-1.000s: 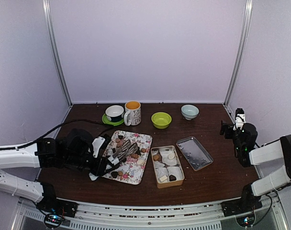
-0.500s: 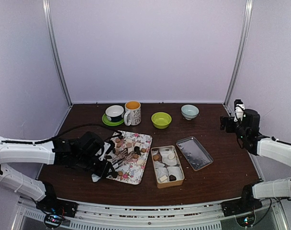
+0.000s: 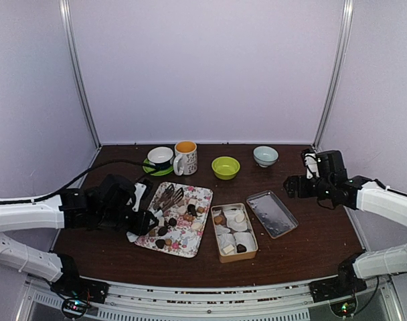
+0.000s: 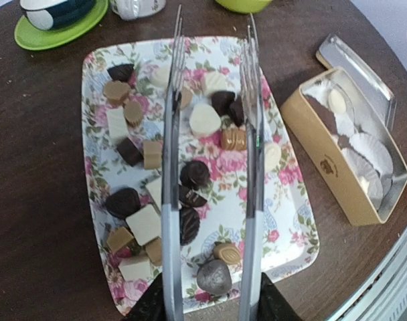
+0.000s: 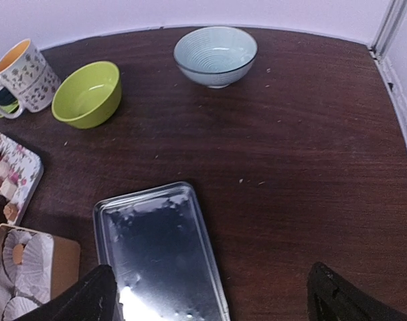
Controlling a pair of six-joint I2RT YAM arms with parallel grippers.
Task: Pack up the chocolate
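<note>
- The chocolate [image 4: 193,174] is lying scattered over the floral tray [image 4: 287,221], with dark, tan and cream pieces mixed together. A few more pieces are sitting in paper cups [image 4: 364,144] inside the tan tin [image 4: 324,167], just right of the tray.
- We are clasping the metal tongs [image 4: 171,167] in our left gripper [image 4: 207,304], its fingers pressing on the outer sides of the two arms. The arms are standing apart over the middle of the tray, and several pieces are showing between them.
- We cannot tell whether the tong tips are touching the tray.
- Our right gripper [image 5: 217,304] is hovering with its fingers spread wide, carrying nothing, near the silver lid [image 5: 160,247] that is lying on the dark table [image 5: 310,147].
- Along the far side, a green bowl [image 5: 88,93], a pale blue bowl [image 5: 215,55] and a floral mug [image 5: 26,77] are standing. A cup [image 3: 160,156] is sitting on a green saucer [image 3: 150,170] beside the mug.
</note>
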